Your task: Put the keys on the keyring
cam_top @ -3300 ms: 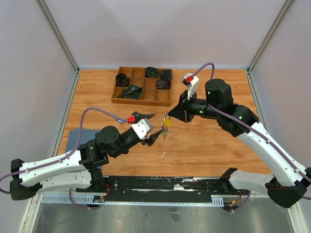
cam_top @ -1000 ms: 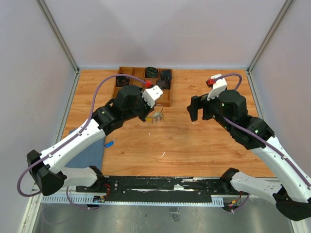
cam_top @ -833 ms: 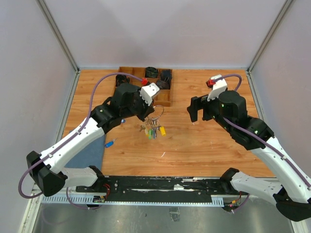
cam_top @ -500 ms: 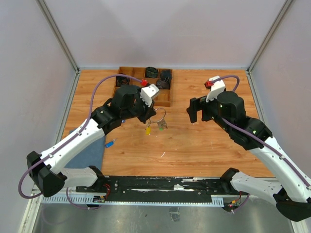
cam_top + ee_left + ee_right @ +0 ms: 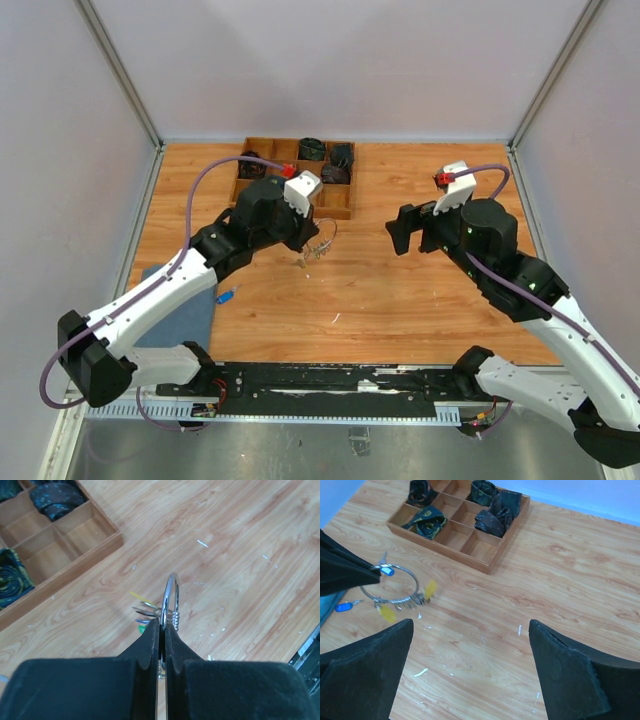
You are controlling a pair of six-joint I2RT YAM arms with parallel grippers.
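High above the table (image 5: 420, 300), just in front of the wooden tray (image 5: 343, 208), the left gripper (image 5: 161, 625) is pinched tight on the thin silver keyring (image 5: 170, 595), the right gripper (image 5: 398, 230) stands wide open to the tray's right holding nothing, and the little keys (image 5: 145, 611) hang from the ring.

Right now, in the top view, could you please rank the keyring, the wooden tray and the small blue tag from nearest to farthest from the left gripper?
1. the keyring: pinched in the left gripper.
2. the wooden tray: just behind it.
3. the small blue tag: on the table, toward the near-left.
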